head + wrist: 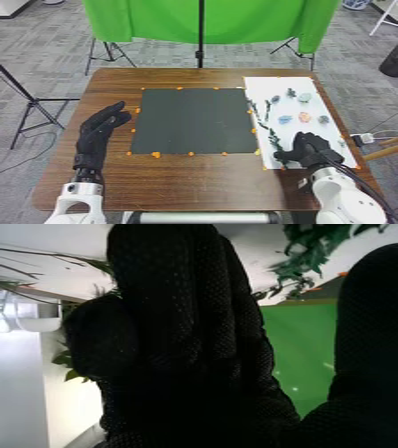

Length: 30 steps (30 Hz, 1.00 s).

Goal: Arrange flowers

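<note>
Black-gloved, the right hand (310, 149) is over the white sheet (266, 86) beside leafy stems (274, 140), fingers (160, 299) pressed together.

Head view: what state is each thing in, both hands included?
Left hand: open
Right hand: closed
Leafy stem: lying on the white sheet
Blue flower: lying on the sheet
Pink flower: lying on the sheet
White sheet: flat
Dark mat: flat
Green cloth: hanging
</note>
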Each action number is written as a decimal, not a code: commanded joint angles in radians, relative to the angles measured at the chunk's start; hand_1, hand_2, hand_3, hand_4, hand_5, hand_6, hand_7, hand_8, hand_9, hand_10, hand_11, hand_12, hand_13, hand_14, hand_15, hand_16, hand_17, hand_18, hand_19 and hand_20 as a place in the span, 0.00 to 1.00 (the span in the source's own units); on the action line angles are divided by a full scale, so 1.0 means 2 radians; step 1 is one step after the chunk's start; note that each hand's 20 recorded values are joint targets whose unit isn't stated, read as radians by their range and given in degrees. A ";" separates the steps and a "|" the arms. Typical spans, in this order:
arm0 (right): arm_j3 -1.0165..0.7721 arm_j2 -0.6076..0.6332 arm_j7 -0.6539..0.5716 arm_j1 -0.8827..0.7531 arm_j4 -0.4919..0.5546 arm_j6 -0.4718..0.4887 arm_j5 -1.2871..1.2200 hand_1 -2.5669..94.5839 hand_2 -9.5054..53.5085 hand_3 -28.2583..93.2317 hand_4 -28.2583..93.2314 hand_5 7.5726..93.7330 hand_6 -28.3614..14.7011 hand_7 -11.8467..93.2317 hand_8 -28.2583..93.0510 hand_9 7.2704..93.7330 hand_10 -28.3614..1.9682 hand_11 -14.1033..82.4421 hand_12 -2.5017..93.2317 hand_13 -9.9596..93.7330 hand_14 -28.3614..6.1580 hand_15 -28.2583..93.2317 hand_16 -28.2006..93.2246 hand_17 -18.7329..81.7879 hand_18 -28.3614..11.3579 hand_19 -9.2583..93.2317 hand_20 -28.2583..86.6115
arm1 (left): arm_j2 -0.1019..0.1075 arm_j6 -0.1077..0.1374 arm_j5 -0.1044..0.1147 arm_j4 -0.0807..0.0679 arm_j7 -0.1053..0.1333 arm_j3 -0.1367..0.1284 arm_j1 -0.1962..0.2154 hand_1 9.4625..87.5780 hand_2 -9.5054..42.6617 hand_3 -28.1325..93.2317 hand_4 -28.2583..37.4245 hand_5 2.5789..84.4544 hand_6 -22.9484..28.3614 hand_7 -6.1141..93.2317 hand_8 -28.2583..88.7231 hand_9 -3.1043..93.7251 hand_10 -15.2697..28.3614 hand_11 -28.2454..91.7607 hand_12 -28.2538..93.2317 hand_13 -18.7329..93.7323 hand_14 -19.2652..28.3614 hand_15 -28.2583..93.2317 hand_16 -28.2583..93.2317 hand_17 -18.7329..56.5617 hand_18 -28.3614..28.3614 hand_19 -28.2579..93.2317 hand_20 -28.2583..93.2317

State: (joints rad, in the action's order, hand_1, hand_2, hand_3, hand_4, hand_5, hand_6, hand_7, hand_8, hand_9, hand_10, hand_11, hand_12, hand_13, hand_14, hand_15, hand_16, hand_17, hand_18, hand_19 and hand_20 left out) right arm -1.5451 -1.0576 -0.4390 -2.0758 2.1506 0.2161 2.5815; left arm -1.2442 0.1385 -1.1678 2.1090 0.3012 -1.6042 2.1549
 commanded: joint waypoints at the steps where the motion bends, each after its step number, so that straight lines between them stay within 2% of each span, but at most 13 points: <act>1: 0.026 -0.012 0.007 0.013 -0.018 -0.021 0.016 0.40 0.00 0.60 0.08 0.82 0.54 0.31 0.18 0.93 0.48 0.42 0.25 1.00 0.69 0.56 0.44 0.90 0.60 0.84 0.58 | 0.000 -0.001 0.006 -0.003 -0.009 0.000 0.008 0.29 0.11 0.75 0.25 0.56 0.49 0.22 0.20 0.53 0.65 0.41 0.37 0.53 0.74 0.39 0.27 0.38 0.70 0.26 0.43; 9: 0.069 -0.016 0.010 0.040 -0.046 -0.012 0.035 0.47 0.00 0.62 0.17 0.84 0.55 0.32 0.18 0.95 0.49 0.44 0.25 1.00 0.70 0.60 0.42 0.91 0.60 0.86 0.59 | -0.001 -0.001 0.005 -0.005 -0.012 0.001 0.005 0.29 0.11 0.75 0.25 0.56 0.49 0.23 0.20 0.53 0.65 0.41 0.37 0.53 0.75 0.39 0.27 0.38 0.70 0.26 0.43; 10: 0.072 -0.018 0.010 0.041 -0.049 -0.014 0.039 0.48 0.00 0.64 0.18 0.84 0.56 0.32 0.21 0.96 0.50 0.45 0.25 1.00 0.71 0.61 0.42 0.91 0.60 0.87 0.59 | -0.001 -0.001 0.004 -0.005 -0.013 0.001 0.006 0.29 0.11 0.75 0.25 0.56 0.49 0.22 0.20 0.53 0.65 0.41 0.37 0.53 0.75 0.39 0.27 0.38 0.70 0.26 0.43; 11: 0.073 -0.020 0.007 0.041 -0.050 -0.014 0.035 0.52 0.00 0.61 0.21 0.84 0.56 0.32 0.29 0.96 0.51 0.45 0.25 1.00 0.71 0.62 0.42 0.91 0.60 0.87 0.59 | 0.000 -0.003 0.003 -0.006 -0.014 0.001 0.005 0.29 0.11 0.75 0.25 0.56 0.49 0.22 0.20 0.53 0.65 0.41 0.37 0.53 0.75 0.39 0.26 0.38 0.70 0.26 0.43; 12: 0.074 -0.020 0.004 0.041 -0.051 -0.016 0.033 0.64 0.00 0.41 0.35 0.85 0.56 0.31 0.34 0.97 0.51 0.45 0.25 1.00 0.72 0.63 0.42 0.91 0.61 0.88 0.59 | 0.001 -0.004 0.001 -0.008 -0.016 0.000 0.006 0.29 0.11 0.75 0.25 0.56 0.49 0.22 0.20 0.53 0.65 0.41 0.37 0.53 0.75 0.39 0.26 0.38 0.70 0.26 0.43; 13: 0.072 -0.021 0.005 0.039 -0.053 -0.023 0.033 0.79 0.00 0.15 0.55 0.86 0.56 0.31 0.38 0.98 0.52 0.46 0.25 1.00 0.72 0.64 0.41 0.91 0.61 0.89 0.58 | 0.003 -0.003 -0.002 -0.013 -0.017 -0.001 0.005 0.29 0.11 0.74 0.25 0.56 0.49 0.22 0.20 0.53 0.65 0.41 0.37 0.53 0.75 0.39 0.26 0.38 0.70 0.26 0.43; 14: 0.070 -0.021 0.005 0.037 -0.052 -0.024 0.030 0.82 0.00 0.11 0.60 0.87 0.56 0.31 0.39 0.98 0.53 0.46 0.26 1.00 0.73 0.65 0.41 0.91 0.60 0.90 0.58 | 0.006 0.002 -0.002 -0.018 -0.020 -0.001 0.006 0.29 0.12 0.74 0.25 0.56 0.49 0.22 0.20 0.53 0.65 0.41 0.37 0.53 0.74 0.39 0.26 0.38 0.70 0.26 0.43; 15: 0.066 -0.021 0.006 0.035 -0.050 -0.026 0.026 0.78 0.00 0.24 0.54 0.87 0.58 0.33 0.40 0.99 0.55 0.47 0.27 1.00 0.73 0.66 0.41 0.92 0.60 0.91 0.58 | 0.011 0.008 0.004 -0.022 -0.022 -0.002 0.008 0.29 0.12 0.74 0.25 0.56 0.49 0.22 0.20 0.53 0.65 0.41 0.37 0.53 0.74 0.39 0.26 0.38 0.70 0.26 0.43; 16: 0.063 -0.021 0.008 0.034 -0.049 -0.032 0.024 0.69 0.00 0.49 0.37 0.88 0.58 0.34 0.40 0.99 0.56 0.47 0.28 1.00 0.74 0.67 0.41 0.92 0.60 0.92 0.57 | 0.015 0.012 0.008 -0.026 -0.025 -0.005 0.010 0.29 0.12 0.74 0.25 0.56 0.49 0.22 0.20 0.53 0.65 0.41 0.37 0.53 0.74 0.39 0.26 0.38 0.70 0.26 0.43; 18: 0.056 -0.018 0.013 0.034 -0.044 -0.049 0.020 0.64 0.00 0.61 0.29 0.87 0.59 0.35 0.41 0.99 0.55 0.50 0.26 1.00 0.75 0.69 0.41 0.92 0.59 0.94 0.58 | 0.021 0.018 0.014 -0.030 -0.028 -0.012 0.016 0.29 0.12 0.74 0.25 0.56 0.49 0.22 0.20 0.52 0.65 0.41 0.37 0.53 0.75 0.39 0.26 0.39 0.70 0.26 0.43; 21: 0.044 -0.013 0.013 0.045 -0.028 -0.077 0.011 0.63 0.00 0.64 0.29 0.87 0.59 0.36 0.42 0.99 0.56 0.53 0.26 1.00 0.77 0.71 0.41 0.92 0.59 0.95 0.59 | 0.029 0.025 0.016 -0.039 -0.032 -0.022 0.021 0.29 0.12 0.74 0.25 0.56 0.50 0.23 0.20 0.52 0.65 0.41 0.37 0.53 0.75 0.39 0.26 0.39 0.70 0.27 0.43; 26: 0.043 -0.001 0.016 0.089 0.002 -0.112 -0.020 0.62 0.00 0.66 0.29 0.87 0.59 0.38 0.43 0.99 0.57 0.55 0.26 1.00 0.77 0.73 0.40 0.92 0.58 0.97 0.59 | 0.038 0.040 0.047 -0.058 -0.031 -0.028 0.021 0.29 0.12 0.75 0.25 0.56 0.49 0.23 0.20 0.53 0.65 0.41 0.37 0.53 0.75 0.39 0.26 0.39 0.70 0.27 0.43; 30: 0.073 -0.002 0.019 0.145 0.015 -0.103 -0.062 0.62 0.00 0.67 0.29 0.87 0.59 0.39 0.43 0.99 0.57 0.56 0.25 1.00 0.77 0.73 0.40 0.92 0.58 0.97 0.59 | 0.043 0.044 0.061 -0.072 -0.027 -0.027 0.018 0.29 0.11 0.75 0.25 0.56 0.49 0.23 0.20 0.53 0.65 0.41 0.37 0.53 0.75 0.40 0.26 0.39 0.70 0.27 0.43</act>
State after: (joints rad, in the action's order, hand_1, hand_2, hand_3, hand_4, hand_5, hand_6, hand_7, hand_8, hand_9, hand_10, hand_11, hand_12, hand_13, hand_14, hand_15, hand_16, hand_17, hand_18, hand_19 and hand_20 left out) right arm -1.4501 -1.0788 -0.4153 -1.9659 2.1091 0.0050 2.5287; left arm -1.1749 0.1938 -1.0961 2.0181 0.2521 -1.6516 2.1755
